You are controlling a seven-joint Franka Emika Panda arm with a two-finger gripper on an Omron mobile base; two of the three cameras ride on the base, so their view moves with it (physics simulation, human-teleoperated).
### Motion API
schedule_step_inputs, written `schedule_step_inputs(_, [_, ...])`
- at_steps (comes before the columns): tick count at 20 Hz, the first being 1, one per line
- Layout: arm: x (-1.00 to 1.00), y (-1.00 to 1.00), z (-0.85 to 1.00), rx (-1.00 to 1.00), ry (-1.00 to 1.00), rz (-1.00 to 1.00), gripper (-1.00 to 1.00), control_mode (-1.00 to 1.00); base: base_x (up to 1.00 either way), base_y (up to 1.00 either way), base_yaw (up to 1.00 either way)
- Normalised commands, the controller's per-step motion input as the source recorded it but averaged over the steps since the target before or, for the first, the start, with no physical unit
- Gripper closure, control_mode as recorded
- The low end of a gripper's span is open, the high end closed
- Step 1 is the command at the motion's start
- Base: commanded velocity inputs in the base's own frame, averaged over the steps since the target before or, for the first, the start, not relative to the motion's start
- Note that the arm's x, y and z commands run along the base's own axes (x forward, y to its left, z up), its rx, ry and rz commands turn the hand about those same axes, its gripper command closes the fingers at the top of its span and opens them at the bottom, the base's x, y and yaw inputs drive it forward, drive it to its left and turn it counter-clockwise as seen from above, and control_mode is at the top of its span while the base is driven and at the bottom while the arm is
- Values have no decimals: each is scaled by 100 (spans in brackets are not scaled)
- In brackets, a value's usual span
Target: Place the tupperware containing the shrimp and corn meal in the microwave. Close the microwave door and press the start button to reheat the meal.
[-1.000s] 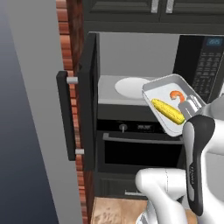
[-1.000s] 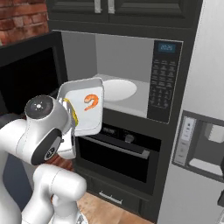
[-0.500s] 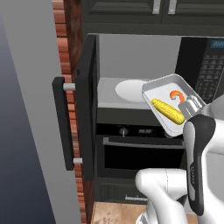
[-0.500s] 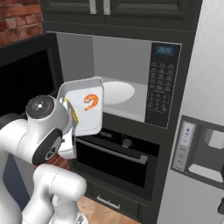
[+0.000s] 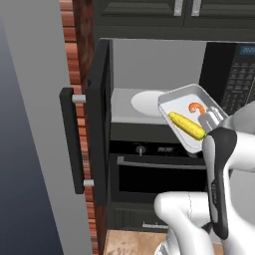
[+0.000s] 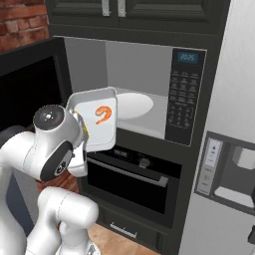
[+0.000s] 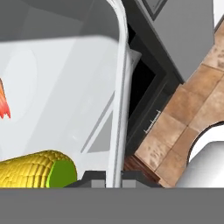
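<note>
The tupperware (image 5: 191, 117) hangs in the air in front of the open microwave (image 5: 164, 94), level with the mouth of the cavity and above the oven (image 5: 159, 174) below it. It is tilted, its open side turned partly toward the cameras. Inside lie the corn (image 5: 186, 126) and the shrimp (image 5: 196, 107), the corn nearer the lower rim, the shrimp above it and apart from it. In the right base view the shrimp (image 6: 103, 114) shows plainly against the pale floor of the tray (image 6: 97, 119), while the corn is mostly hidden behind the arm's round joint.

The gripper (image 5: 211, 117) meets the tray at its right-hand rim in the left base view. In the hand view that rim (image 7: 117, 109) runs straight down between the dark finger bases at the bottom edge, so the fingers seem clamped on it, though the tips themselves are hidden. The corn's green cut end (image 7: 61, 172) lies just beside that edge.

The door (image 5: 97, 119) stands swung wide to the left, its bar handle (image 5: 73, 139) facing outward beside the brick wall (image 5: 74, 60). Inside the cavity a white round plate (image 5: 147, 100) lies flat on the floor, behind the tray. The keypad (image 6: 180, 97) with its blue display (image 6: 189, 57) sits on the right of the cavity. A brown tiled floor (image 7: 183, 118) shows below.
</note>
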Motion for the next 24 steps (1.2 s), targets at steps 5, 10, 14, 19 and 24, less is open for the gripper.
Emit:
schedule_step_inputs(5, [58, 3, -9, 0, 5, 0, 100, -100, 0, 0, 0])
schedule_step_inputs(10, [66, 0, -8, 0, 0, 0, 100, -100, 0, 0, 0])
schedule_step_inputs(14, [77, 0, -11, 0, 0, 0, 100, -100, 0, 0, 0])
schedule_step_inputs(19, [63, -3, -8, 0, -2, 0, 100, -100, 0, 0, 0])
schedule_step_inputs(24, [62, -21, 0, 0, 2, 0, 100, -100, 0, 0, 0])
